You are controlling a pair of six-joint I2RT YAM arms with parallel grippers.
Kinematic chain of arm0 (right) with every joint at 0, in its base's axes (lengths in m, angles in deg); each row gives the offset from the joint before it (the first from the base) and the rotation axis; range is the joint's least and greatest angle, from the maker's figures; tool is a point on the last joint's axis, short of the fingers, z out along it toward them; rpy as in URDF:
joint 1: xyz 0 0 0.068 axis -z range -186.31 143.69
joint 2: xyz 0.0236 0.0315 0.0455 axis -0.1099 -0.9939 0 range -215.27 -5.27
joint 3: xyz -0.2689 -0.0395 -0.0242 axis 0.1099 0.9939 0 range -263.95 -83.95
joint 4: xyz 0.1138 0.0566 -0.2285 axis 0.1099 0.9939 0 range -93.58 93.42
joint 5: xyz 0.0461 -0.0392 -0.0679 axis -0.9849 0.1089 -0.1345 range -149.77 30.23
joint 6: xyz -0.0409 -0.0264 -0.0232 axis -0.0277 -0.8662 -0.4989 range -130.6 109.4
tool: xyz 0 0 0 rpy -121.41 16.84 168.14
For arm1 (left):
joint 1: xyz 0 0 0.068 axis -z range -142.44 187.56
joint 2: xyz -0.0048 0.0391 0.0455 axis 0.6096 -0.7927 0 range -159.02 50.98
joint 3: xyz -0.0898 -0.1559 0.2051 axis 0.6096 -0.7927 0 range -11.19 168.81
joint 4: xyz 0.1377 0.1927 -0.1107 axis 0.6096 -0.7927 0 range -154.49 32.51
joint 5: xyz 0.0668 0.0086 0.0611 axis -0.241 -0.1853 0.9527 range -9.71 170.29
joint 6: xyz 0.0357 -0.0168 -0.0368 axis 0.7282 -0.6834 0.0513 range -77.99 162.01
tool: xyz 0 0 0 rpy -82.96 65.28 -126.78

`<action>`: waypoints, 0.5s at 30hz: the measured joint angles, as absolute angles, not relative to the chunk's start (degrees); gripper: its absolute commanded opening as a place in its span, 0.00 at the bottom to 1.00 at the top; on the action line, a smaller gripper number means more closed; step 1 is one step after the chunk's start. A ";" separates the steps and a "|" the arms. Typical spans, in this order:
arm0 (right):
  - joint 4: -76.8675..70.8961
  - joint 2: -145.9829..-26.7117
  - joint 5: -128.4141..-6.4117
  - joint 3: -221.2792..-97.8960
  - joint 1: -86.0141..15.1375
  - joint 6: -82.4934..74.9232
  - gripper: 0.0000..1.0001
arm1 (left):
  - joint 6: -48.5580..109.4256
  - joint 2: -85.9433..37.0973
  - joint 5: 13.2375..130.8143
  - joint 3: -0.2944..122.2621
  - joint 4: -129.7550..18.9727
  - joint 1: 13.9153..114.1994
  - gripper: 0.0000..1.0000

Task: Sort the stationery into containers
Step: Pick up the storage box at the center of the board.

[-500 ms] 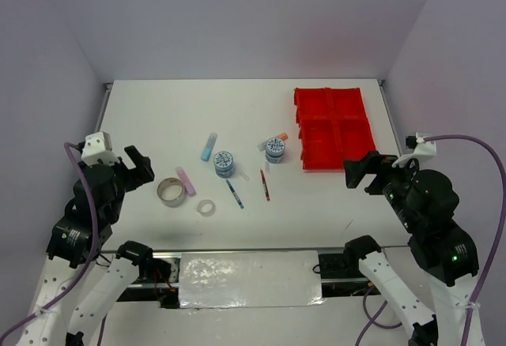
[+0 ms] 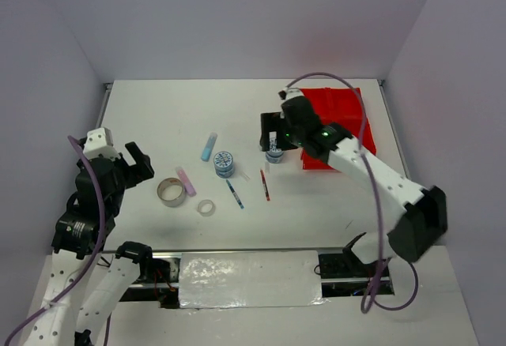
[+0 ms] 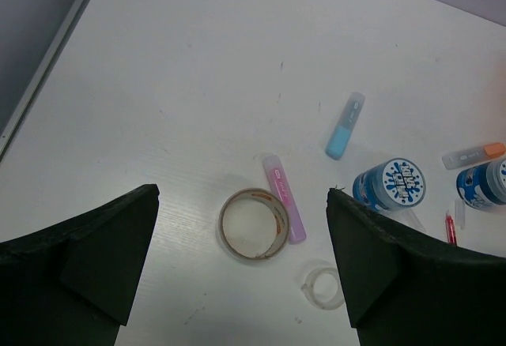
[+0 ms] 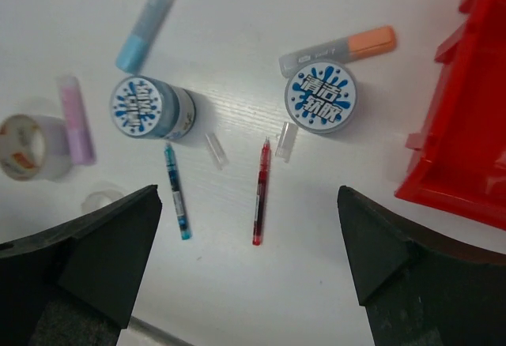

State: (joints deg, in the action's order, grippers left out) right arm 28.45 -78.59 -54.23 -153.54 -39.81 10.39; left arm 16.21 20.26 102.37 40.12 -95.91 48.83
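Top view: your right arm [image 2: 348,156] crosses the red tray [image 2: 336,103] and covers most of its near half, so you cannot see into those compartments. The blue-patterned roll [image 2: 274,156] just left of the tray is partly covered, its print too small to read.

Right wrist view: the tray is cut by the right edge. The tape ring [image 4: 28,148] farthest from the tray is clipped at the left edge.

Left wrist view: the roll nearest the tray is cut by the right edge. The red pen [image 3: 450,227] shows only its tip behind a finger of the left gripper [image 3: 243,196].
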 measured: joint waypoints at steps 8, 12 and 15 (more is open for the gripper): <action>28.12 -99.28 -44.55 -162.15 -43.02 8.51 1.00 | 16.52 18.69 100.32 40.04 -95.25 48.83 0.99; 27.18 -103.04 -42.97 -164.03 -41.99 7.03 1.00 | 16.60 18.08 99.31 40.04 -94.97 48.83 0.99; 27.03 -104.60 -43.39 -164.03 -40.29 6.13 1.00 | 16.63 17.86 98.88 40.01 -94.77 48.83 0.99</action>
